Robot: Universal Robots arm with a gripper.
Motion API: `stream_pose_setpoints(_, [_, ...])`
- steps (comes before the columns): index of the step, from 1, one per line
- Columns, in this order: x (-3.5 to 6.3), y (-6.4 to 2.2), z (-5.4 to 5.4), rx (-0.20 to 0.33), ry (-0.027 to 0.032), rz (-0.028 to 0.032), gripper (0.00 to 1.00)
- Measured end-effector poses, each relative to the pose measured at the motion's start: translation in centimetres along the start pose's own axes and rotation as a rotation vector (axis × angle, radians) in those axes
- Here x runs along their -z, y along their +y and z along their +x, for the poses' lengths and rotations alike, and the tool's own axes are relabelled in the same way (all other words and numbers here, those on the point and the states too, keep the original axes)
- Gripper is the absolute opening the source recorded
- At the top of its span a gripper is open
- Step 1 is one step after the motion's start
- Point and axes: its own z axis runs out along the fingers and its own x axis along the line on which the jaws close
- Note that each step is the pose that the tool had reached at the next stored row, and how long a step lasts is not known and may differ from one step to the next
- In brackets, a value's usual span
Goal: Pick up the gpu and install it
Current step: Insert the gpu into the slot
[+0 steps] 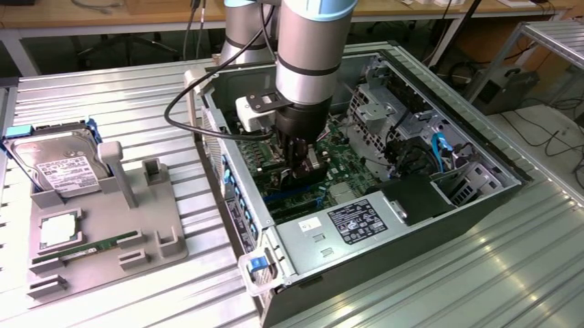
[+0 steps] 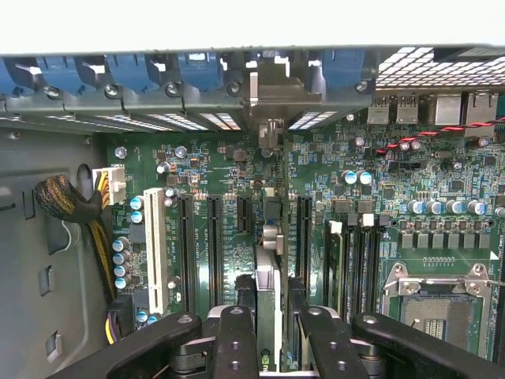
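The gripper is clamping the gpu edge-on over the motherboard, with the white slot lying at its nine o'clock and the CPU socket at three.

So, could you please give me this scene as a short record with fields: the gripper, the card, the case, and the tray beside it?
gripper: shut on the graphics card, inside the computer case
graphics card: held edge-on above the long slots of the motherboard
seated in a slot: cannot tell
computer case: open side up, on the metal table
tray: outside the case, at the exterior view's left, holding a hard drive and a memory stick
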Motion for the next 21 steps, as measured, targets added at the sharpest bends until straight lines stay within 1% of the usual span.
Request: stream_pose_setpoints(21, [-0.11, 0.01, 0.00, 0.000, 0.0005, -0.0001, 0.26])
